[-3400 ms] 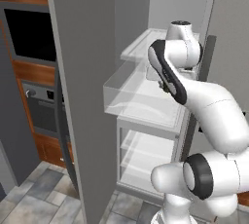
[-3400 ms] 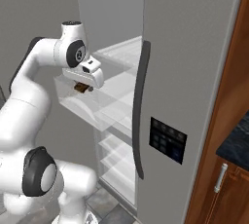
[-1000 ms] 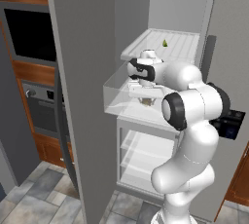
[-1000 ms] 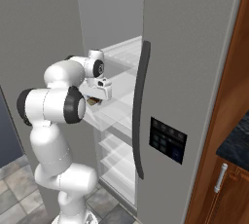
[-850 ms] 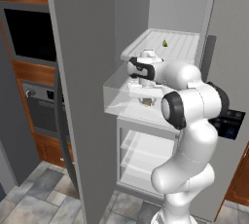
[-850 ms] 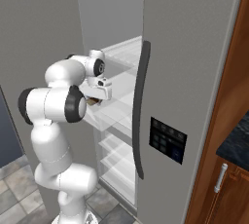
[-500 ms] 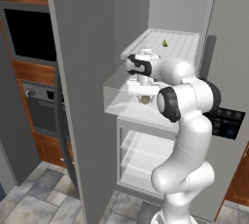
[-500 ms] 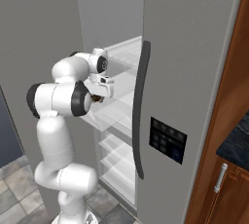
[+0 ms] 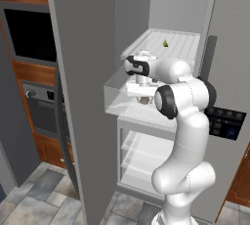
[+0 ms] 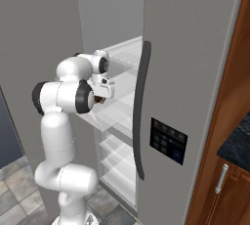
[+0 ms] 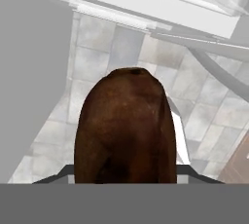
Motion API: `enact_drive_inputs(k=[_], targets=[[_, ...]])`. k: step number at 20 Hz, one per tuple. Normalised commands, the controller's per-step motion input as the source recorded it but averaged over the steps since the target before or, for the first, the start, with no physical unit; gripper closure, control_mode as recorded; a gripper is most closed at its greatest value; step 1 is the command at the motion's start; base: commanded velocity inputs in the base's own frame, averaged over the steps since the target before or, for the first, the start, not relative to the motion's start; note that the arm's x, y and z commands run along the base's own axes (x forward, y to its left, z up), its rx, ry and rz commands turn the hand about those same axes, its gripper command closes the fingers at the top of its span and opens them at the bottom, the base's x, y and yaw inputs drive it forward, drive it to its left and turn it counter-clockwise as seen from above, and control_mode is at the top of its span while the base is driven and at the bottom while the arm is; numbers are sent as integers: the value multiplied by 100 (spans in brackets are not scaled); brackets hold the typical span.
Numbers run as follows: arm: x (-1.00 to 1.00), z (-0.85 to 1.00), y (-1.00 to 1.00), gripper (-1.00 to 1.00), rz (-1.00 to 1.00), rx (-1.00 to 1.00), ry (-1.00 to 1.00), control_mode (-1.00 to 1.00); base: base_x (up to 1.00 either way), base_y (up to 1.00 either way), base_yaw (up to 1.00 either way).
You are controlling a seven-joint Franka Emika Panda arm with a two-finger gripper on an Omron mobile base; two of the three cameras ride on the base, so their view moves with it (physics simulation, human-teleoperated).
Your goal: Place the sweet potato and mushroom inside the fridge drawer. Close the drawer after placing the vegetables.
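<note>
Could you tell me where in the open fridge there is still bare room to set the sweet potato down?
The drawer floor looks bare left of the gripper, toward its clear front wall. It is tight at the gripper, which holds the sweet potato. The shelf above is bare beside a small green item.

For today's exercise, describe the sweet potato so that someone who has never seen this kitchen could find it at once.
Start at the open fridge and go down to the clear fridge drawer pulled out under the ribbed top shelf. The white arm's hand hangs there, holding the sweet potato: an oblong brown lump, unlike the small green item on the shelf.
</note>
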Motion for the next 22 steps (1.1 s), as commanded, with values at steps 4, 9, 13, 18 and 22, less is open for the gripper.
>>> enact_drive_inputs(k=[4, 9, 13, 18, 22], targets=[[-40, -56, 12, 100, 0, 0, 0, -100, 0, 0, 0], [-35, -21, 15, -100, 0, 0, -1, -100, 0, 0, 0], [3, 56, 0, -100, 0, -2, -2, -100, 0, 0, 0], [13, 88, 0, -100, 0, -7, -3, -100, 0, 0, 0], [-16, 98, 1, -100, 0, -12, -16, -100, 0, 0, 0]])
